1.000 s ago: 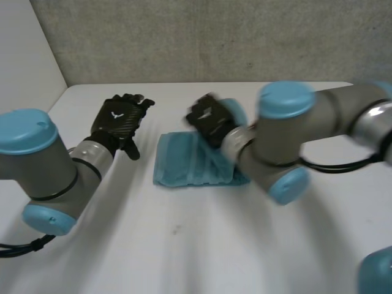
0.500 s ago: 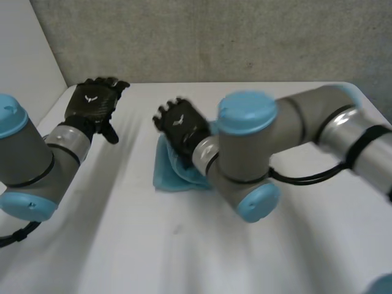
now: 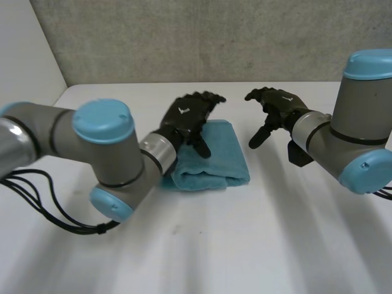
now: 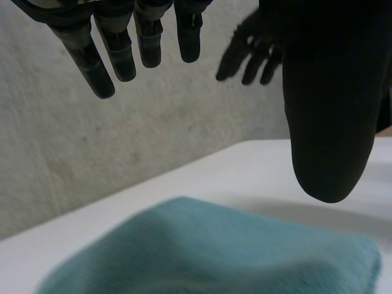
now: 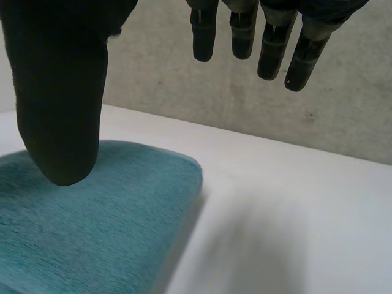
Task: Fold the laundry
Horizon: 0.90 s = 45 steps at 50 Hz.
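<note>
Lying beneath left fingers [image 4: 149, 43]: folded towel [image 4: 214, 251].

Free table [image 3: 202, 245] around folded towel [image 3: 219, 160]

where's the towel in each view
Head view: towel mid-table, partly under the left hand.
Left wrist view: towel below the left hand's palm.
Right wrist view: towel beside the right hand, on its thumb side.
Shared landmark: grey wall behind the table.
</note>
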{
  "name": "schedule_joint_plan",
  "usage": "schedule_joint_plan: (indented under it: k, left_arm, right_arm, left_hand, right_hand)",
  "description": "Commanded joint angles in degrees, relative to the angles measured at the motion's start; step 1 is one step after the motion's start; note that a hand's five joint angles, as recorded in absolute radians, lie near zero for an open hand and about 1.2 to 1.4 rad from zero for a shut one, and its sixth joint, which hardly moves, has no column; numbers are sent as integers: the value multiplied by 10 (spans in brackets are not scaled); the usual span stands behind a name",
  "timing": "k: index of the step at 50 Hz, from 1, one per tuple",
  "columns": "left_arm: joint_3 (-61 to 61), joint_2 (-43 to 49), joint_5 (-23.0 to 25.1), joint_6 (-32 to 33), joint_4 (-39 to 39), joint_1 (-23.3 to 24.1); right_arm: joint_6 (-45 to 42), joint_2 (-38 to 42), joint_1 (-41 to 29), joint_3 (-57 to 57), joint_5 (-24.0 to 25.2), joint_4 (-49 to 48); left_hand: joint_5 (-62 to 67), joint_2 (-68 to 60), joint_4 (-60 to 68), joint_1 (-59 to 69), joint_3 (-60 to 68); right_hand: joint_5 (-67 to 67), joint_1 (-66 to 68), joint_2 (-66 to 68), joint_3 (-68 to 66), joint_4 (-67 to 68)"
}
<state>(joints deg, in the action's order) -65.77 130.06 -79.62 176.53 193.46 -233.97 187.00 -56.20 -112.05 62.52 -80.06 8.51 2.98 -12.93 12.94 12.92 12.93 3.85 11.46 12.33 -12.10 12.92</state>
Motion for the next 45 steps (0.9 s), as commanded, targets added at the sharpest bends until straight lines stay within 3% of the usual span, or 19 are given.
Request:
schedule_joint_plan:
  k: [1, 8, 10, 16, 24, 33, 45]
  left_arm:
    - [34, 60, -26, 0, 1, 4]
    - [61, 84, -67, 5, -2, -12]
    - [64, 87, -69, 10, -8, -42]
    - [57, 92, -70, 58, -35, -65]
    - [14, 92, -70, 105, -53, -72]
    - [-1, 83, -71, 109, -52, -79]
    - [-11, 56, -74, 160, -56, -120]
  right_arm:
    - [-8, 45, 9, -20, 2, -2]
    - [-16, 108, 3, -78, 8, 4]
    - [-23, 144, 3, -108, 31, 5]
    - [-21, 206, 2, -175, 74, 5]
    - [-19, 252, -26, -238, 81, 15]
    - [-18, 278, -46, -275, 81, 40]
    - [-19, 311, -73, -304, 79, 51]
  left_hand:
    - [28, -28, 28, 28, 28]
    - [36, -37, 37, 37, 37]
    - [38, -38, 38, 39, 38]
    - [36, -37, 37, 37, 37]
    - [36, -37, 37, 37, 37]
    - [35, -35, 35, 35, 35]
    - [33, -33, 33, 33, 33]
  right_hand:
    - [-39, -15, -23, 21, -29]
    - [-39, -15, -23, 21, -29]
    - [-39, -15, -23, 21, -29]
    - [-39, -15, -23, 21, -29]
    - [-39, -15, -23, 21, -29]
    - [-39, -15, -23, 21, -29]
    - [-39, -15, -23, 21, -29]
